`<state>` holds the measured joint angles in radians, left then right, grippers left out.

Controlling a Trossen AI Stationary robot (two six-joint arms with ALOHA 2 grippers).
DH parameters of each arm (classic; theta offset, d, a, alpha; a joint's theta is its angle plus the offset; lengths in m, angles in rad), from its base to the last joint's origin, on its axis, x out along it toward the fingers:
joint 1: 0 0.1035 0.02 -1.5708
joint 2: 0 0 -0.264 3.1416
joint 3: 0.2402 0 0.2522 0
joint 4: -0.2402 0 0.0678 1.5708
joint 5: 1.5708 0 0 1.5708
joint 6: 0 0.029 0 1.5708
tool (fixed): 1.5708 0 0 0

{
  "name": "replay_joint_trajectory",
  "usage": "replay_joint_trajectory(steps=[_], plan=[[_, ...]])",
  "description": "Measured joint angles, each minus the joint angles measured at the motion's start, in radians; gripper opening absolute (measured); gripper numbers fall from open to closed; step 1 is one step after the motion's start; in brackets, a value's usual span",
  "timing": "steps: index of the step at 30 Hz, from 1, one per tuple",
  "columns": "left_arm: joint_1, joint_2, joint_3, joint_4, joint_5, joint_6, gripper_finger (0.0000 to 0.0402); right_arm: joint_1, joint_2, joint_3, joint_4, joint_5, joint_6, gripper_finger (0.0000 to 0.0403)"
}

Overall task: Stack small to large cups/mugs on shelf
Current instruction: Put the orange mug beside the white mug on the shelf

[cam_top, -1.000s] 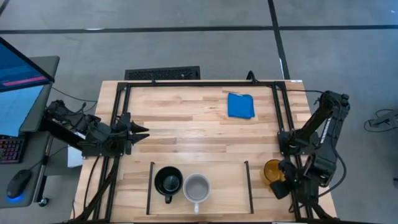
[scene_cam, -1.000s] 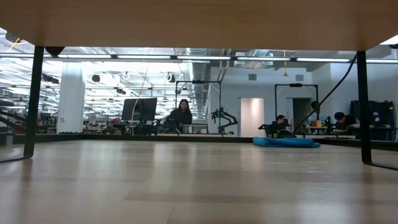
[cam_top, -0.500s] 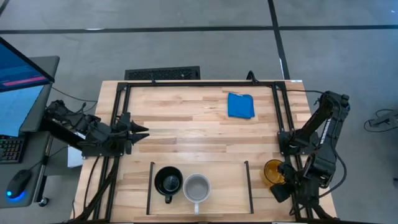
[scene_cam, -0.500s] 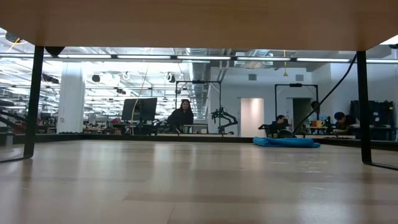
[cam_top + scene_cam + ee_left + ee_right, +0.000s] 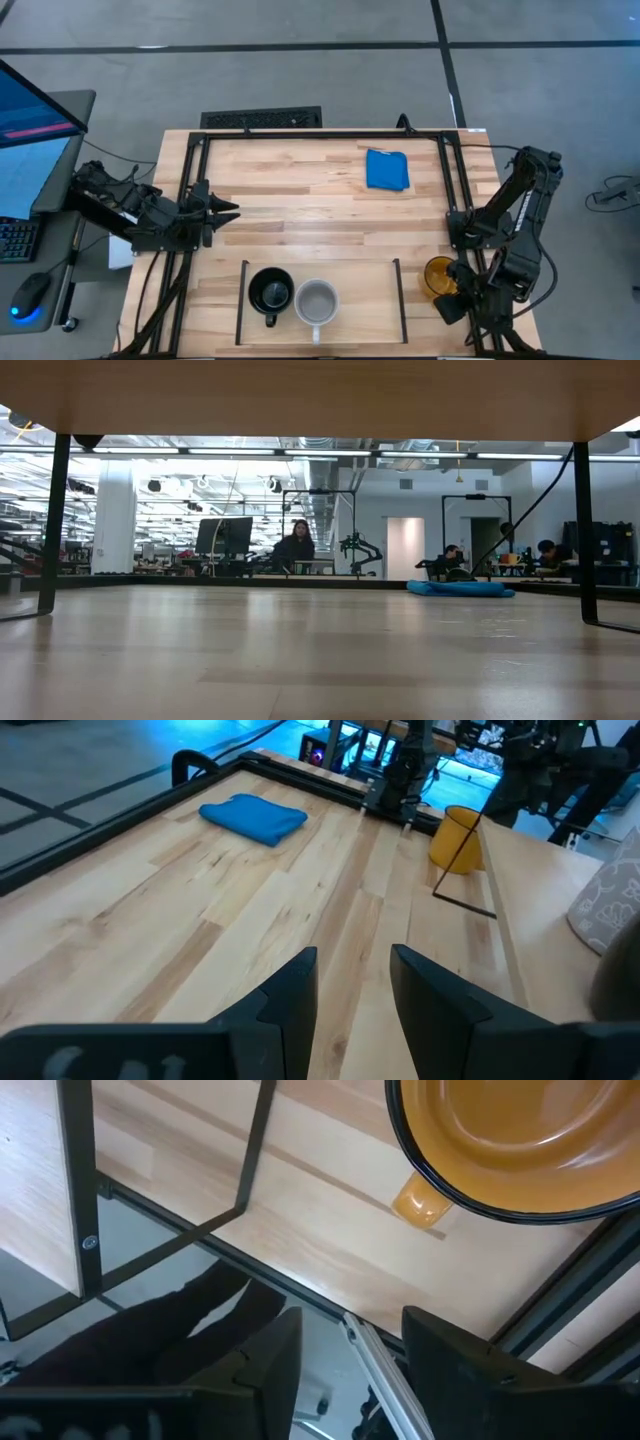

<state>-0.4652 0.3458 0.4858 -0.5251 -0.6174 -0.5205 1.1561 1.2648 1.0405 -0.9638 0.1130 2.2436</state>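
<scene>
1. The blue cloth [image 5: 387, 169] lies flat on the far part of the table [image 5: 300, 200], well apart from the mugs. A black metal frame [image 5: 320, 134] edges the tabletop, and its right upright stands just beside the yellow-orange mug [image 5: 438, 274].
2. The black mug [image 5: 270, 292] and the grey-white mug [image 5: 316, 300] sit side by side on the shelf [image 5: 365, 290], between its two thin black bars. The yellow-orange mug stands outside the right bar.
3. The right gripper [image 5: 345, 1350] hangs just beside the yellow-orange mug, jaws apart — holding nothing, as far as the wrist view shows.
4. The left gripper [image 5: 350, 985] waits at the table's left edge, fingers parted and empty.
5. Pale wood planks make up the tabletop; a grey floor lies around it, and a person [image 5: 292, 545] sits in the room behind.
</scene>
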Motion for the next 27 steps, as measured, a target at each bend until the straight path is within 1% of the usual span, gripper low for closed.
replay_joint_trajectory(steps=[5,8,12,18,23,27], plan=[[0.0,0.0,0.0,0.0,0.0,0.0,0.0119,0.0,0.0,0.0,0.001,0.0,0.0,0.0228],[0.0,0.0,0.0,0.0,0.0,0.0,0.0119,0.0,0.0,0.0,0.005,0.0,0.0,0.0239],[0.0,0.0,0.0,0.0,0.0,0.001,0.0119,0.0,0.0,0.0,0.02,0.009,0.0,0.0239],[0.0,0.0,0.0,-0.001,0.0,0.001,0.0119,-0.004,0.0,0.0,0.023,0.068,0.02,0.024],[0.0,0.0,0.0,-0.017,0.0,0.001,0.0119,-0.028,0.0,0.0,-0.007,0.048,0.076,0.024],[0.0,0.0,0.0,-0.025,0.004,0.001,0.0119,-0.066,0.022,0.0,-0.024,0.041,0.071,0.024]])
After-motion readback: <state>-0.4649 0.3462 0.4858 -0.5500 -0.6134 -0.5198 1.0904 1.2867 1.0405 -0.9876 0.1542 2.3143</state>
